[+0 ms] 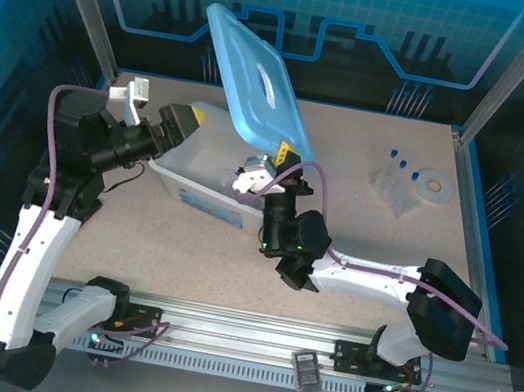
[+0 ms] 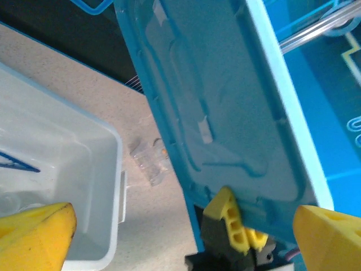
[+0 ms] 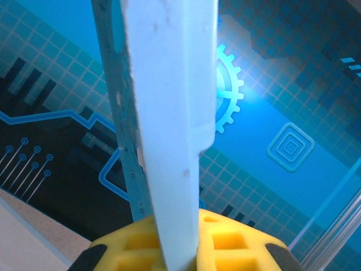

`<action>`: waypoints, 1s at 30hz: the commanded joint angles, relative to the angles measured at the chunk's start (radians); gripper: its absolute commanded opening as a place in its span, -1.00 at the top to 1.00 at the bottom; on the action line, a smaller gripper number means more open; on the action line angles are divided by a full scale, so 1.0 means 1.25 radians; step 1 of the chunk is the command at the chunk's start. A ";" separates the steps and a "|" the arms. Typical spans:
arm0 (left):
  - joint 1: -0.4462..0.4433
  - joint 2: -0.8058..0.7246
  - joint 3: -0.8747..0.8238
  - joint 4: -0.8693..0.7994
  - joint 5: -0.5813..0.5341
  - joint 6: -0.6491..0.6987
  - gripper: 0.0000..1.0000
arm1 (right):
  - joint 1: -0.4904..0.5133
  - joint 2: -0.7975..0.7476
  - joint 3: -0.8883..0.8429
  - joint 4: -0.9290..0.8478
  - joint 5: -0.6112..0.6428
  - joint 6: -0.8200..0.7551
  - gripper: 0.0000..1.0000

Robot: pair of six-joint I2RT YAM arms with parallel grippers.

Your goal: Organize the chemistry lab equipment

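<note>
While the left gripper hangs just off the left end of the clear plastic bin, its yellow fingers stand wide apart with nothing between them. It points across the bin's open top. Thin blue tweezers lie on the bin's floor, toward its left side in the left wrist view.

Over the bin's right half, the blue lid stands steeply tilted, its lower edge near the bin's right end and its upper edge leaning back beyond the bin. The right gripper is clamped on that lower edge, and the right wrist view shows the lid's rim pinched tight between the yellow pads.

Well to the right of the bin, slim tubes with blue caps rest together on the table. A white tape ring lies just beside them, farther still from the bin.
</note>
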 commanded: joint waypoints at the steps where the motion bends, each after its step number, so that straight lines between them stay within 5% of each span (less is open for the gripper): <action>1: 0.050 0.017 -0.013 0.100 0.100 -0.106 -0.99 | 0.036 0.021 0.001 0.087 -0.012 -0.055 1.00; 21: 0.140 0.078 -0.074 0.126 0.121 -0.171 -0.98 | 0.101 0.105 0.032 0.087 -0.040 -0.161 1.00; 25: 0.161 0.091 -0.092 0.138 0.124 -0.195 -0.54 | 0.106 0.119 0.043 0.087 -0.045 -0.173 1.00; 30: 0.171 0.095 -0.097 0.134 0.121 -0.202 -0.45 | 0.105 0.127 0.050 0.087 -0.049 -0.187 1.00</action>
